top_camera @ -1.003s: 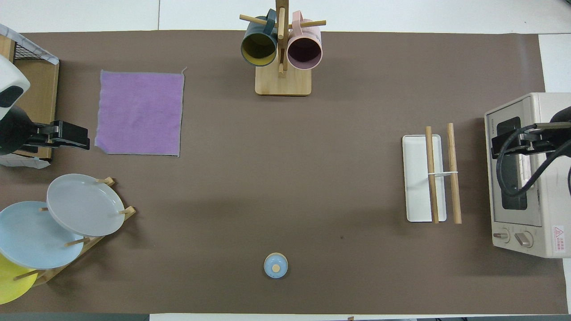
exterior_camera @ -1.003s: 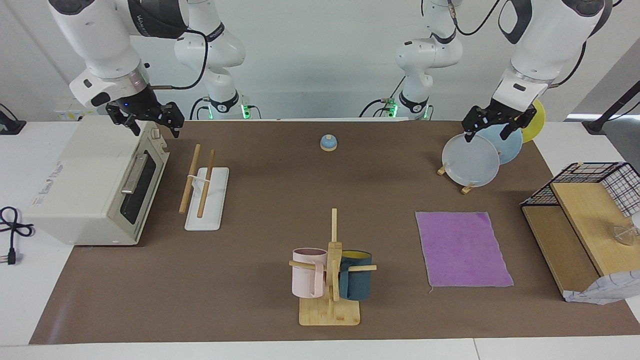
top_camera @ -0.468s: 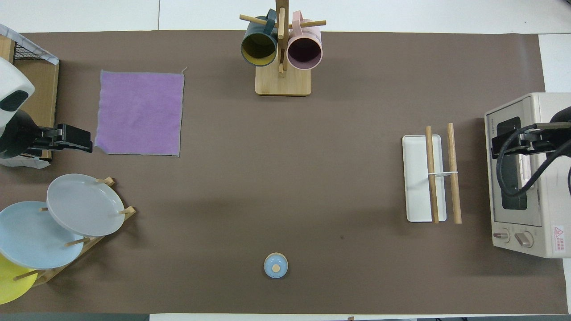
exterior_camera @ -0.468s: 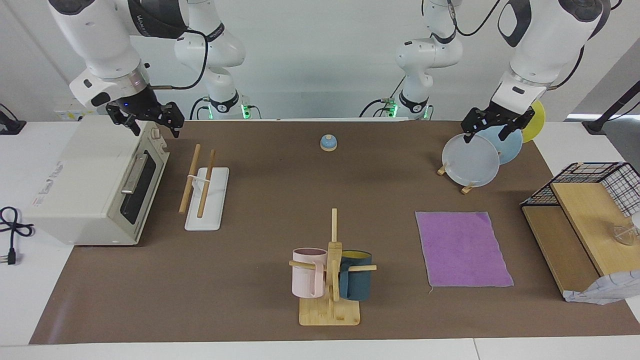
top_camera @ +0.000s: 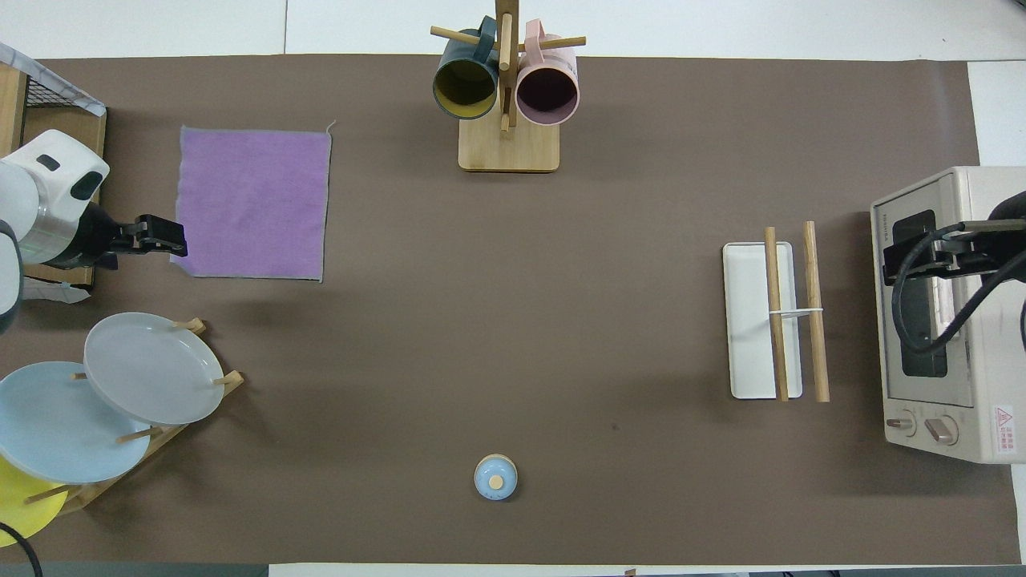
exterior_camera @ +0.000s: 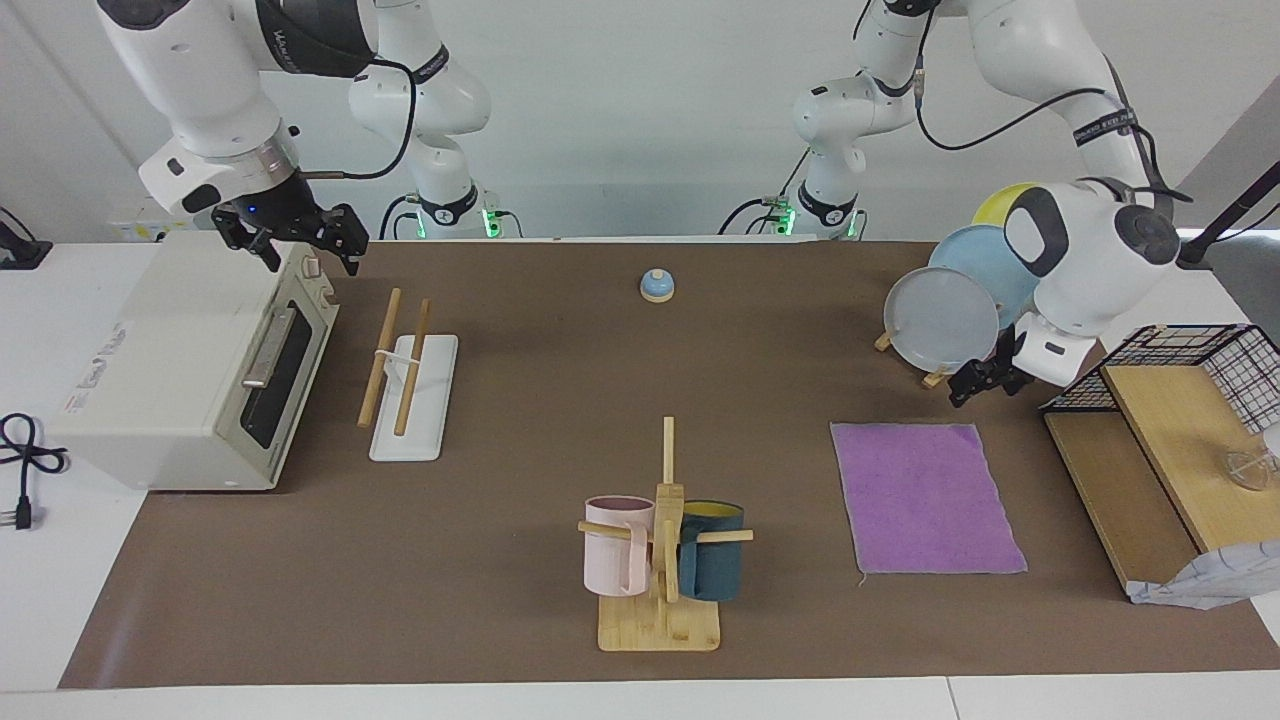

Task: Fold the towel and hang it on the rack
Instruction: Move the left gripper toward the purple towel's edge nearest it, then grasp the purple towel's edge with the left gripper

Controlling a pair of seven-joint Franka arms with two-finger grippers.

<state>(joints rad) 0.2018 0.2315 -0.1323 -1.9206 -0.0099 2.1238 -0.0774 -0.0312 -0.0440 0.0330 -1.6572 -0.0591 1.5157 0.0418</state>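
L gripper (exterior_camera: 975,385) just above flat towel (exterior_camera: 925,498) corner; R gripper (exterior_camera: 295,238) waits

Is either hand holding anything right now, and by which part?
Nothing is held. The left hand is above the towel's corner nearest it; the right hand waits over the toaster oven.

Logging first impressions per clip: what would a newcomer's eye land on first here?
The purple towel lying flat and unfolded at the left arm's end of the table, with the left gripper low by its corner nearest the robots. Then the rack at the right arm's end, beside the toaster oven, over which the right gripper waits.
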